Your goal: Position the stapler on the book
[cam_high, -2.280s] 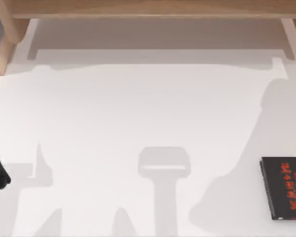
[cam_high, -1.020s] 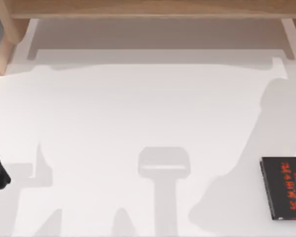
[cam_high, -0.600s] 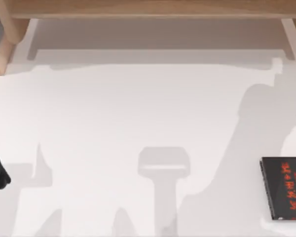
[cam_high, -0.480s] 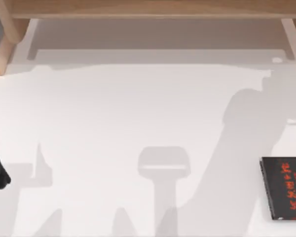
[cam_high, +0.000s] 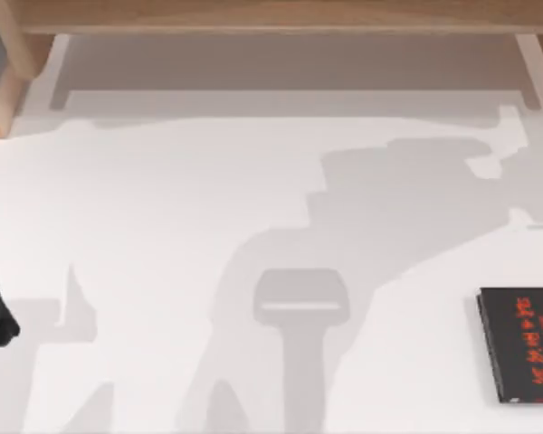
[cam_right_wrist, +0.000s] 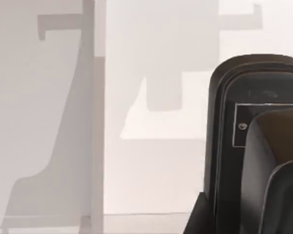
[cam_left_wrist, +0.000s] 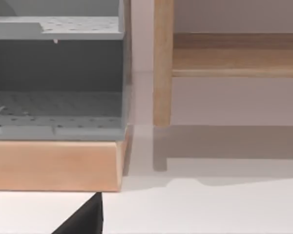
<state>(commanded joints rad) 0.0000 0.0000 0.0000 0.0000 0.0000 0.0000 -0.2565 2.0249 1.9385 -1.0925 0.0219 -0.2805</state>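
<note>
A wooden shelf frame [cam_high: 253, 16] is seen along the table's [cam_high: 208, 199] far edge, with a grey perforated rack [cam_left_wrist: 56, 92] at its left end. The book [cam_high: 521, 344] lies flat at the table's right edge. A black stapler [cam_right_wrist: 256, 146] is seen close under the right wrist camera. Gripper finger states cannot be told.
</note>
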